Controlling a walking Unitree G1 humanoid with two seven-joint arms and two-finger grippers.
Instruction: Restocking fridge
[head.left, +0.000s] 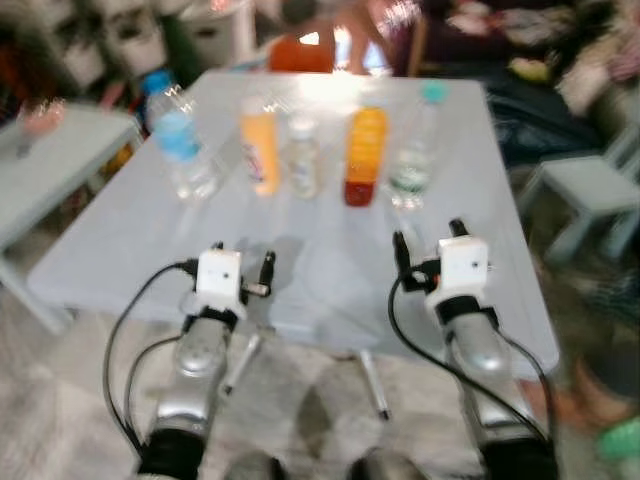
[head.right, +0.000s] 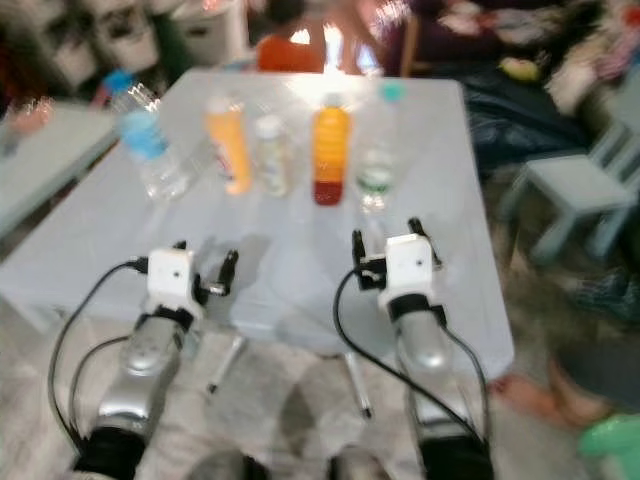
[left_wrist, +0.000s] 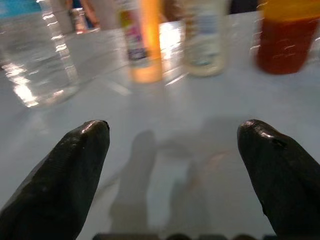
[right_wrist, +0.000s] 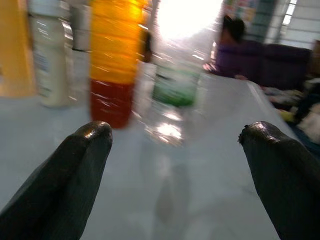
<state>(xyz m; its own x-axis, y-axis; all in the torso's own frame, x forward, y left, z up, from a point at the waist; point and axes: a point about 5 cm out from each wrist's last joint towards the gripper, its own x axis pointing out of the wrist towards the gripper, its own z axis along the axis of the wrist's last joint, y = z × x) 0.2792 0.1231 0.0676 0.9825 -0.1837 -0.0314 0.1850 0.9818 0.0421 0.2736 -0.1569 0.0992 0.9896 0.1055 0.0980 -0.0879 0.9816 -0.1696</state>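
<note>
Several bottles stand in a row across the grey table (head.left: 330, 270): a clear water bottle with a blue cap and label (head.left: 180, 135), a yellow-orange bottle (head.left: 260, 145), a small pale bottle (head.left: 302, 158), an orange-and-red juice bottle (head.left: 364, 155) and a clear bottle with a green label and teal cap (head.left: 415, 150). My left gripper (head.left: 243, 262) hovers open over the table's near part, short of the yellow bottle. My right gripper (head.left: 428, 242) is open too, just short of the green-label bottle (right_wrist: 172, 85), which lies straight ahead between its fingers (right_wrist: 85, 150).
A low pale side table (head.left: 50, 170) stands to the left and a small pale stool (head.left: 590, 190) to the right. Clutter, an orange chair back (head.left: 300, 52) and a person's legs lie beyond the far edge. The table's folding legs show below its near edge.
</note>
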